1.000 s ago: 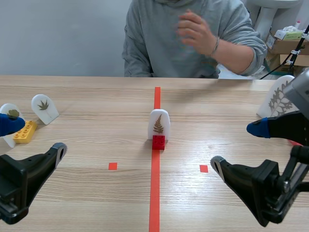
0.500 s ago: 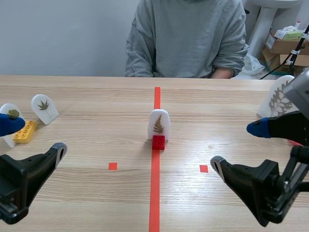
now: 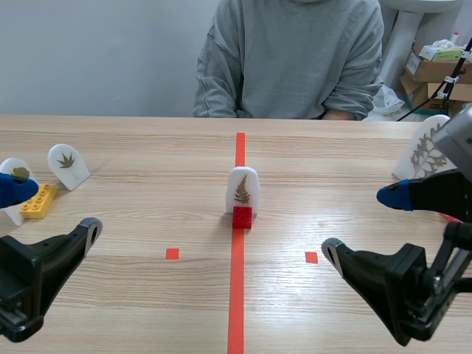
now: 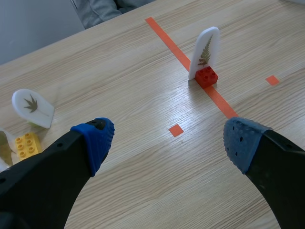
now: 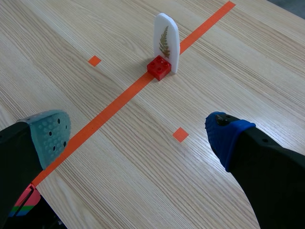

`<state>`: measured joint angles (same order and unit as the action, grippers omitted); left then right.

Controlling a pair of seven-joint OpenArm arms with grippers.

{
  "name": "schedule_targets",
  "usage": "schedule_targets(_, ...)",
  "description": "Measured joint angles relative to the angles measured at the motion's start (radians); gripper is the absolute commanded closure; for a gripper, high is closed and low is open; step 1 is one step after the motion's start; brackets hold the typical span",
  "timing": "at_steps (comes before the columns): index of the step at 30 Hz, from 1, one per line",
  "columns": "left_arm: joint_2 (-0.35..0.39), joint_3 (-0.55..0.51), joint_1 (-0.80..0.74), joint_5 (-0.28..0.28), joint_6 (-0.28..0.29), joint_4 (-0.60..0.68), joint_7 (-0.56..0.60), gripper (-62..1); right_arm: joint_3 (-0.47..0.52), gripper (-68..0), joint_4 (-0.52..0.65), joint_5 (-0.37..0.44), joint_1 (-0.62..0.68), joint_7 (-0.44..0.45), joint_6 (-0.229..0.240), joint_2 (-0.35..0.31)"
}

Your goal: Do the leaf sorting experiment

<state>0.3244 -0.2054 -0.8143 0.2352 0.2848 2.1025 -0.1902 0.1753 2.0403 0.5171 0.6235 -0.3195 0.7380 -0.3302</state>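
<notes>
The left gripper (image 4: 169,140) has its two fingers spread wide, the blue dotted pads (image 4: 97,137) well apart with only bare tabletop between them. The right gripper (image 5: 136,133) is spread wider and also holds nothing, one pad grey-green and the other blue. Both hang well above the near edge of the light wooden table (image 3: 147,147), one at the left and one at the right.

Four white, round-topped plastic leaf cards are in sight. One, showing a brown fern frond (image 3: 243,189), stands upright in a small red toy brick (image 3: 242,217) on the long orange-red tape line at the middle of the table, ahead of both grippers and well apart from them. Two are at the far left: a card with a dark, finger-shaped leaf (image 3: 67,164), and a second card (image 3: 9,171) partly hidden behind the left gripper, just beside a yellow toy brick (image 3: 38,200). The fourth, with a pale lacy leaf (image 3: 423,151), is at the right edge, partly hidden by the right arm.

One person in a grey sweatshirt (image 3: 291,59) sits at the far side.
</notes>
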Motion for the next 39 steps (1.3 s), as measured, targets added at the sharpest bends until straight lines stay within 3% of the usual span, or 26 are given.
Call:
schedule_targets(7, 0.000, 0.000, 0.000, 0.000, 0.000, 0.000, 0.000, -49.7, 0.000, -57.8, 0.000, -0.039, -0.004, -0.015, -0.004, 0.000)
schedule_targets(9, 0.000, 0.000, 0.000, 0.000, 0.000, 0.000, 0.000, -49.7, 0.000, -57.8, 0.000, -0.069, -0.018, -0.032, -0.039, 0.000)
schedule_targets(14, 0.000, 0.000, 0.000, 0.000, 0.000, 0.000, 0.000, -49.7, 0.000, -57.8, -0.061, -0.131, -0.124, -0.056, -0.046, 0.001)
schedule_targets(19, 0.000, 0.000, 0.000, 0.000, 0.000, 0.000, -0.001, -49.7, -0.017, -57.8, -0.279, -0.163, -0.306, -0.053, -0.046, -0.022)
schedule_targets(28, 0.000, 0.000, 0.000, 0.000, 0.000, 0.000, -0.001, -49.7, -0.255, -57.8, -0.754, -0.183, -0.694, 0.003, -0.037, -0.054)
schedule_targets(33, 0.000, 0.000, 0.000, 0.000, 0.000, 0.000, 0.000, -49.7, -0.399, -57.8, -0.922, -0.262, -0.858, 0.064, -0.035, -0.007)
schedule_targets(39, 0.000, 0.000, 0.000, 0.000, 0.000, 0.000, -0.001, -49.7, -0.505, -57.7, -1.061, -0.338, -0.991, 0.123, -0.035, 0.079)
